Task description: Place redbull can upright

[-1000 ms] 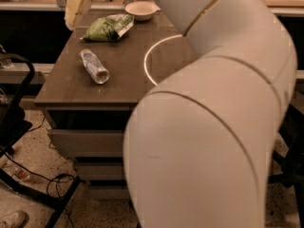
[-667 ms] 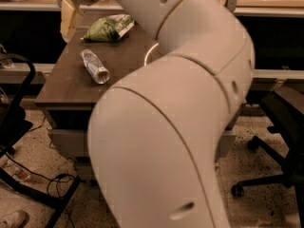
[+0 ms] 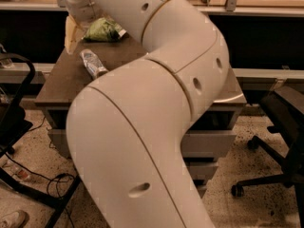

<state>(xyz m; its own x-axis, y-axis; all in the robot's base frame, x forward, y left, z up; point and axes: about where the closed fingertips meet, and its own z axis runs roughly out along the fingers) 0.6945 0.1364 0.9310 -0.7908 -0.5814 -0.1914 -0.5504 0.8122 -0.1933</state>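
The redbull can (image 3: 93, 64) lies on its side on the left part of the dark brown table (image 3: 59, 82); it is slim, silvery and shiny. My gripper (image 3: 71, 33) is at the far left end of the table, beyond the can and just left of the green crinkly bag (image 3: 102, 29), hanging from the wrist at the top of the view. It is apart from the can. My large white arm (image 3: 156, 108) fills the middle of the view and covers most of the right half of the table.
A black office chair (image 3: 283, 127) stands on the right. A black frame (image 3: 16, 108) and cables (image 3: 57, 182) are on the speckled floor at left. A long counter (image 3: 266, 6) runs behind the table. The small white bowl is hidden behind my arm.
My arm has swung further across the view and now hides the white bowl but uncovers the table's right front corner. The can has not moved on the table.
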